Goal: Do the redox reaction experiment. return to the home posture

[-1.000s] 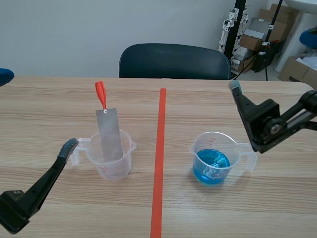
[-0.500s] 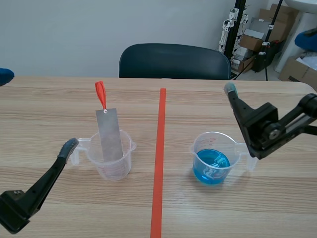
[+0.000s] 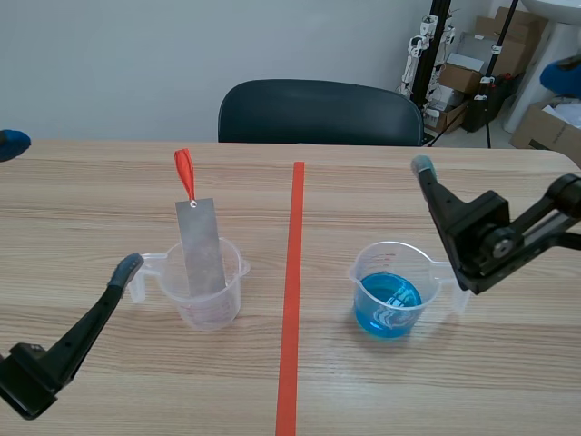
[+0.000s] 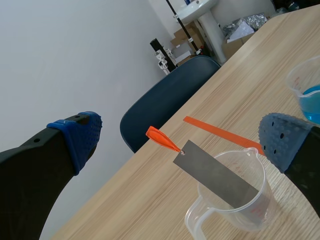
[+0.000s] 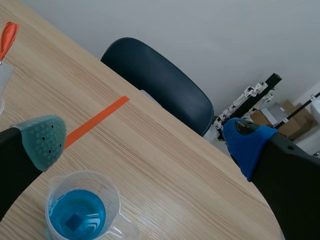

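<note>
- The left gripper (image 4: 181,141) is hanging released, its two fingers spread wide and gripping nothing; one blue dotted pad (image 4: 80,135) is showing at each side of the left wrist view.
- A clear measuring cup (image 3: 204,295) is standing on the wooden table (image 3: 91,182), ahead of the left gripper and between the lines of its open fingers.
- In the scene view the nearer left fingertip is sitting just beside the cup's handle; whether it is touching cannot be told.
- A grey metal strip (image 3: 201,250) is leaning upright inside that cup, rising well above its rim, with an orange-red tie (image 3: 185,174) sticking up from the hole at its top end.
- The right gripper (image 5: 145,142) is also hanging released, fingers wide apart and holding nothing.
- A second clear cup (image 3: 392,289), holding blue liquid (image 3: 388,304), is standing ahead of and below the right gripper, nearest the grey-green padded finger and apart from it.
- An orange-red tape line (image 3: 292,300) is running between the two cups.
- A dark chair (image 3: 318,113) is standing behind the table's far edge.
</note>
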You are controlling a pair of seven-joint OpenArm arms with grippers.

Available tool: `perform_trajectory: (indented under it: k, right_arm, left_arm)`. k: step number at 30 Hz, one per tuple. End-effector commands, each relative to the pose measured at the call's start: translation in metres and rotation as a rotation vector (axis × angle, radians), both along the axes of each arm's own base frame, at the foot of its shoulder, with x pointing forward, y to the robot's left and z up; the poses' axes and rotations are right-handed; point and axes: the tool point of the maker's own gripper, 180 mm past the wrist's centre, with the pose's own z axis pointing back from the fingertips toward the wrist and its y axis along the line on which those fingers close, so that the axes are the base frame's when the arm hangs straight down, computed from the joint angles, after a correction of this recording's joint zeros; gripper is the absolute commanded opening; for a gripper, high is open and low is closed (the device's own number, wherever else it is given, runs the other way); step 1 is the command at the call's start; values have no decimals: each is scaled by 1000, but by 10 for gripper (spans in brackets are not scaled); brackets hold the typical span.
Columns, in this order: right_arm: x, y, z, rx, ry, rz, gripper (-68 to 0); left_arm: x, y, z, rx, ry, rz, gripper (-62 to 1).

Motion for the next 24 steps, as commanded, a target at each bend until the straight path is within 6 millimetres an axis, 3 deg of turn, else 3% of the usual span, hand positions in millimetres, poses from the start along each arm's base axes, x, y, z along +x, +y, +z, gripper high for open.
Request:
perform_trajectory:
  k: [1,24]
  right_arm:
    - [2,0,11,4,-41,-1,-4]
    - [3,-2,8,-2,-26,-9,-4]
  left_arm:
    - [0,-2,9,-17,-28,-8,14]
    - [0,-2,9,-17,-28,-8,14]
